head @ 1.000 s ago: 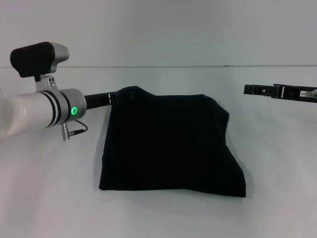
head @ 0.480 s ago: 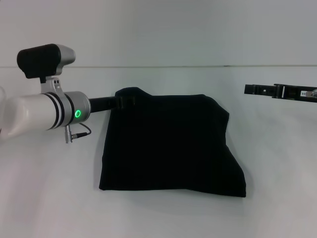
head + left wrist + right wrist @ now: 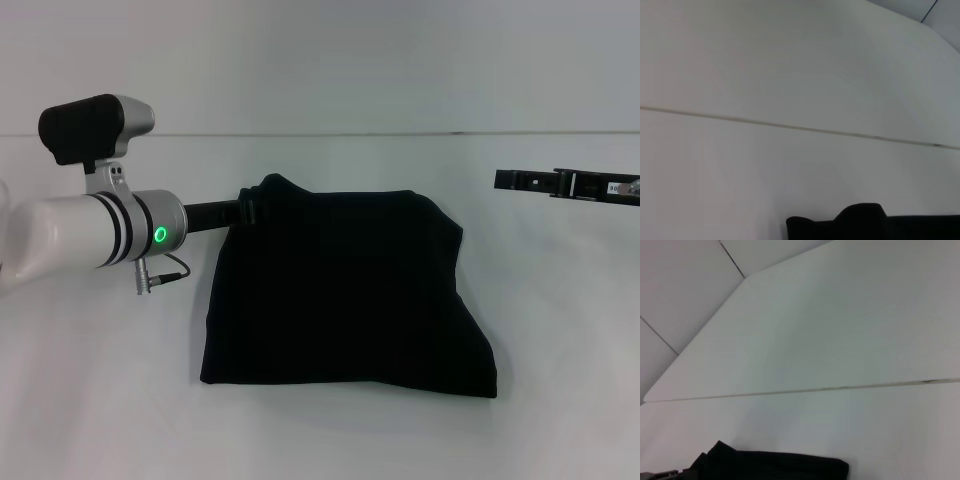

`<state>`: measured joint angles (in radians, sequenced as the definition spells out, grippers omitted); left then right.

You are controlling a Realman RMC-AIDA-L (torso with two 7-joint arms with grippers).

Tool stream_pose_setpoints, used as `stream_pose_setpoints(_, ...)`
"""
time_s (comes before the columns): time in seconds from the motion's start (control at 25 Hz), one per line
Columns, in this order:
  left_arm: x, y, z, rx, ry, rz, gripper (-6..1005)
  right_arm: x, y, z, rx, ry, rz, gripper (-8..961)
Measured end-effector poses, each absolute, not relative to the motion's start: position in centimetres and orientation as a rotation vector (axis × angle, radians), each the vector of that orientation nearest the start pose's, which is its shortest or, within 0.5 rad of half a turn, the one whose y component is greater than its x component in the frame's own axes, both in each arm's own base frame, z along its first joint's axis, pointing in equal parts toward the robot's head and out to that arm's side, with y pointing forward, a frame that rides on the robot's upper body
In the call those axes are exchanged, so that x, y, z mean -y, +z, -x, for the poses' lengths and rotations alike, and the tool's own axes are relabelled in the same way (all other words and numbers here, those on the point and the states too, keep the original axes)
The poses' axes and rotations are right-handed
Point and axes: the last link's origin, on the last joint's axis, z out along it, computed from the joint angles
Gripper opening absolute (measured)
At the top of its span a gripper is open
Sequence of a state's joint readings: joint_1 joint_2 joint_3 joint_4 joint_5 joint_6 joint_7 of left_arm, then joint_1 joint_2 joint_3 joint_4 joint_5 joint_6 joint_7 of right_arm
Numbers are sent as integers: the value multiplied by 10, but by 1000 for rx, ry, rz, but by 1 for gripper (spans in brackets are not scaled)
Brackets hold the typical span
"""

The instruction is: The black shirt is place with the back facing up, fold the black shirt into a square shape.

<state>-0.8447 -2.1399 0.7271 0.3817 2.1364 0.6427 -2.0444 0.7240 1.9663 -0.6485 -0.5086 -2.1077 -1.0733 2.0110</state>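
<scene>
Head view shows the soft, light black shirt (image 3: 345, 290) already folded, its far left corner best for pinching, where the left gripper (image 3: 255, 205) sits, grip state unclear, right gripper (image 3: 505, 180) idle.

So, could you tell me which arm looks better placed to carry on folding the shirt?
Probably the left. Its end effector is at the far left corner of the black shirt, where the fabric bunches up. The right end effector hangs off to the right, apart from the cloth.

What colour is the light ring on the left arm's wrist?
Green light ring, clearest in the head view.
</scene>
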Motion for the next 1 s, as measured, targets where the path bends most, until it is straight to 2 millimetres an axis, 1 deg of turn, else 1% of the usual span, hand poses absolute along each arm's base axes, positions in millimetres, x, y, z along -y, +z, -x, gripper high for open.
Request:
stream_pose_setpoints(0.28, -439, -59, 244, 1386, -467, 2021, 218, -425, 33, -278, -1333, 534, 2179, 927)
stream_pose_setpoints(0.32, -439, -59, 245, 1395, -479, 2008, 4, -425, 32, -277, -1333, 533, 2181, 927)
stream_pose_setpoints(0.44, -438, -58, 246, 1405, -489, 1995, 4, -423, 29, -276, -1332, 525, 2198, 927)
stream_pose_setpoints(0.48, -436, -55, 253, 1437, -515, 1957, 3, -423, 27, -275, -1331, 520, 2206, 927)
stream_pose_setpoints(0.6, -434, -52, 257, 1477, -557, 1924, 3, -422, 23, -274, -1330, 508, 2223, 927)
stream_pose_setpoints(0.8, -430, -44, 261, 1519, -638, 1900, 4, -421, 21, -273, -1331, 505, 2231, 927)
stream_pose_setpoints(1.0, -430, -42, 262, 1524, -648, 1889, 4, -422, 21, -272, -1328, 506, 2234, 928)
